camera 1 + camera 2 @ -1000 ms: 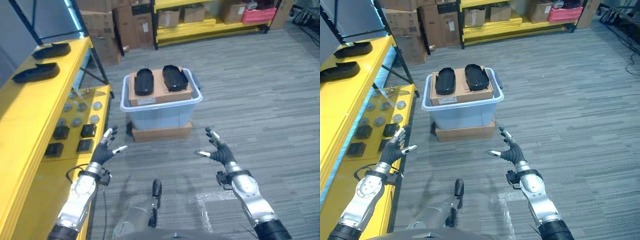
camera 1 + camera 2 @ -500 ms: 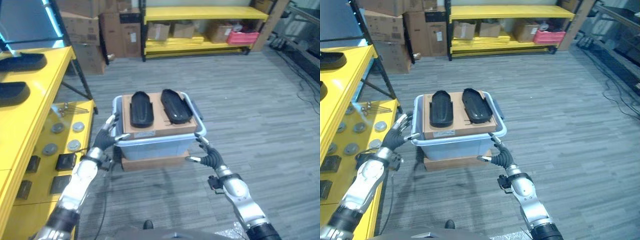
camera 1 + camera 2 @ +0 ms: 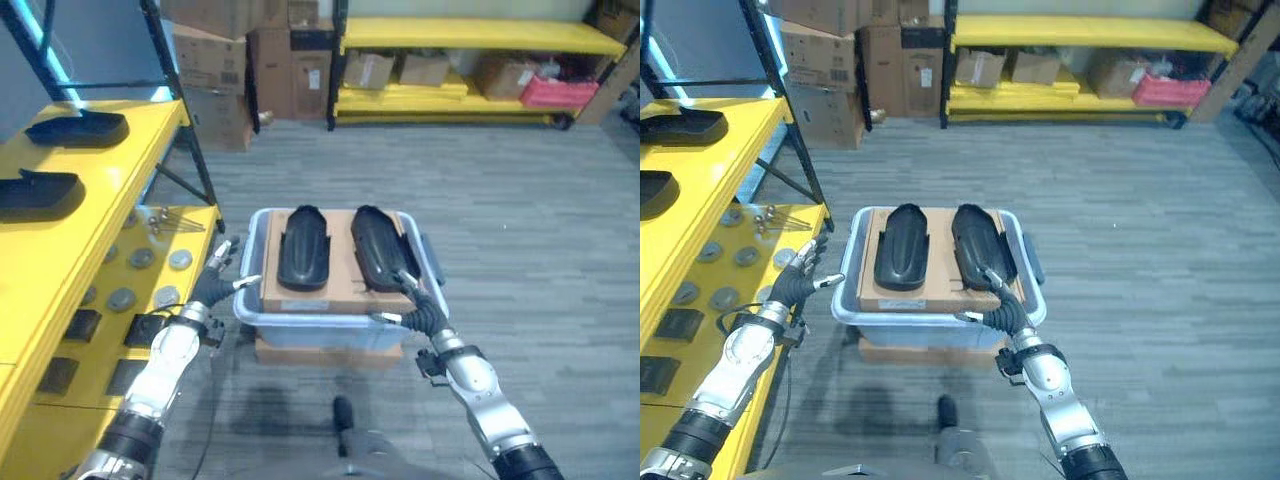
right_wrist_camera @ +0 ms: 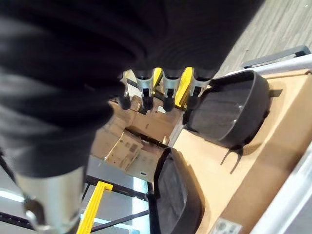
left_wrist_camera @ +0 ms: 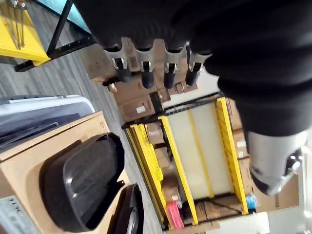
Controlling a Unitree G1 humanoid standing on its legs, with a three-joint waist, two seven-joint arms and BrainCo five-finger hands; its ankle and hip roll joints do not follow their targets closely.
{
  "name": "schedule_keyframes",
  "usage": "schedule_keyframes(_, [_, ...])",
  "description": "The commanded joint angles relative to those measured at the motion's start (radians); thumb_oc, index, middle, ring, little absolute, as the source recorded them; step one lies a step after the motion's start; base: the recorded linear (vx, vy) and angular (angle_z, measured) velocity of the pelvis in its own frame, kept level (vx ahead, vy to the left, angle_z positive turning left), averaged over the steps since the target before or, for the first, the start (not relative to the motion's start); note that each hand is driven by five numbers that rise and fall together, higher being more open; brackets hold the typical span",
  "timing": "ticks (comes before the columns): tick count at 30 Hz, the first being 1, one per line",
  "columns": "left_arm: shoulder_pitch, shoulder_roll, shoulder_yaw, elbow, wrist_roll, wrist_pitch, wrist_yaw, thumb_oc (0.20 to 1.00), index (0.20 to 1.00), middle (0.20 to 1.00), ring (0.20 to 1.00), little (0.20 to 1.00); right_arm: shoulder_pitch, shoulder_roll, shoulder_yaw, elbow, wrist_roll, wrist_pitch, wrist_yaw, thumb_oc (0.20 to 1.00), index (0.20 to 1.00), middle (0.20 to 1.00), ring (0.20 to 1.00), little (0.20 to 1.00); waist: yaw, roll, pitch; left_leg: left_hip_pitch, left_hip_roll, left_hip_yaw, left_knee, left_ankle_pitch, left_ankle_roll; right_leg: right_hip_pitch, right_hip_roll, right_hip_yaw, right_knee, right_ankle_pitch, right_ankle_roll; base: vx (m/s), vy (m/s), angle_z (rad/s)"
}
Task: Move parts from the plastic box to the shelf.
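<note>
Two black parts [image 3: 303, 247] [image 3: 384, 246] on cardboard [image 3: 335, 290], frame centre, long axes running away. Left hand [image 3: 215, 282] and right hand [image 3: 412, 303] flank plastic box [image 3: 250, 312], fingers spread, empty.

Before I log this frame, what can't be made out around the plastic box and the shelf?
- Inside of the plastic box: hidden under the cardboard box carrying two black parts, both eye views.
- Small items on the lower yellow shelf: too small to identify.
- Left hand, right hand: open by the rim; contact unclear.
</note>
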Motion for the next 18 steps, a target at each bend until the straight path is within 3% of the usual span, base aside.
schedule_keyframes(1, [-0.010, 0.055, 0.012, -0.096, 0.008, -0.070, 0.023, 1.000, 1.000, 1.000, 1.000, 1.000, -0.026, -0.007, -0.019, -0.075, 0.033, -0.055, -0.007, 1.000, 1.000, 1.000, 1.000, 1.000, 0.014, 0.004, -0.001, -0.134, 0.128, 0.042, -0.108, 0.082, -0.020, 0.103, -0.095, -0.039, 0.007, -0.165, 0.104, 0.05, -0.143, 0.52])
schedule_keyframes(5, [0.034, 0.031, 0.031, -0.098, -0.038, -0.073, 0.020, 1.000, 1.000, 1.000, 1.000, 1.000, -0.015, -0.013, -0.037, -0.069, 0.074, -0.065, -0.008, 1.000, 1.000, 1.000, 1.000, 1.000, 0.029, 0.001, -0.031, -0.139, 0.155, 0.040, -0.108, 0.081, -0.049, 0.195, -0.076, -0.092, -0.120, -0.163, 0.095, 0.08, -0.233, 0.40])
schedule_keyframes(7, [0.049, 0.012, 0.030, -0.098, -0.093, -0.074, 0.017, 1.000, 1.000, 1.000, 1.000, 1.000, 0.003, -0.018, -0.070, -0.077, 0.112, -0.070, -0.010, 1.000, 1.000, 1.000, 1.000, 1.000, 0.030, 0.001, -0.033, -0.145, 0.176, 0.032, -0.108, 0.089, -0.068, 0.211, -0.060, -0.112, -0.120, -0.175, 0.078, 0.03, -0.229, 0.04])
schedule_keyframes(18, [0.014, 0.033, -0.008, -0.168, -0.048, -0.103, 0.011, 1.000, 1.000, 1.000, 1.000, 1.000, -0.014, -0.081, -0.149, 0.027, 0.038, -0.071, -0.100, 1.000, 1.000, 1.000, 1.000, 1.000, 0.016, 0.004, -0.034, -0.145, 0.215, 0.012, -0.108, 0.090, -0.098, 0.236, -0.030, -0.164, -0.120, -0.205, 0.053, 0.03, -0.087, 0.12])
